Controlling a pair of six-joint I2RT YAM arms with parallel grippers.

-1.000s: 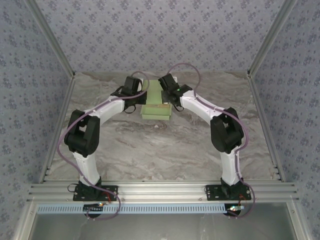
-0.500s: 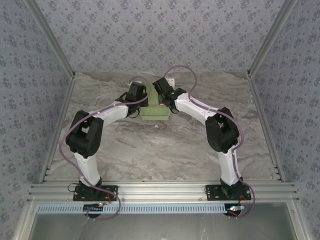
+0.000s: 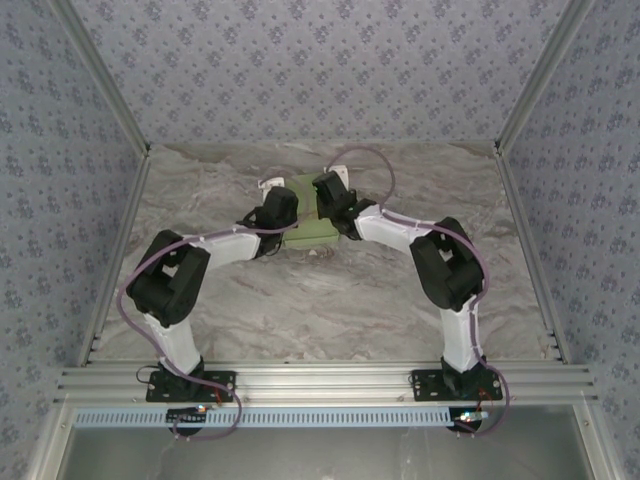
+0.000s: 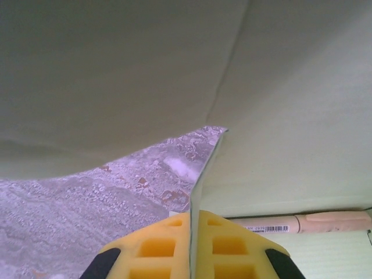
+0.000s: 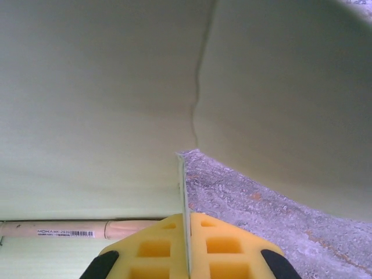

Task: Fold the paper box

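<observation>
Paper box (image 3: 316, 233) edges clenched in left pincer (image 4: 190, 232) and right pincer (image 5: 187, 232), bare table (image 3: 330, 300) around.

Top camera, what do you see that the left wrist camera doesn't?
Top camera: the left arm, the right arm and the flowery walls. Left wrist camera: a tan capped pen and, close up, the left pincer shut on an edge of the box. Both: the green box and the marble table.

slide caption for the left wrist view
Left gripper shut on an edge of the pale green card paper box, tan capped pen nearby
</observation>
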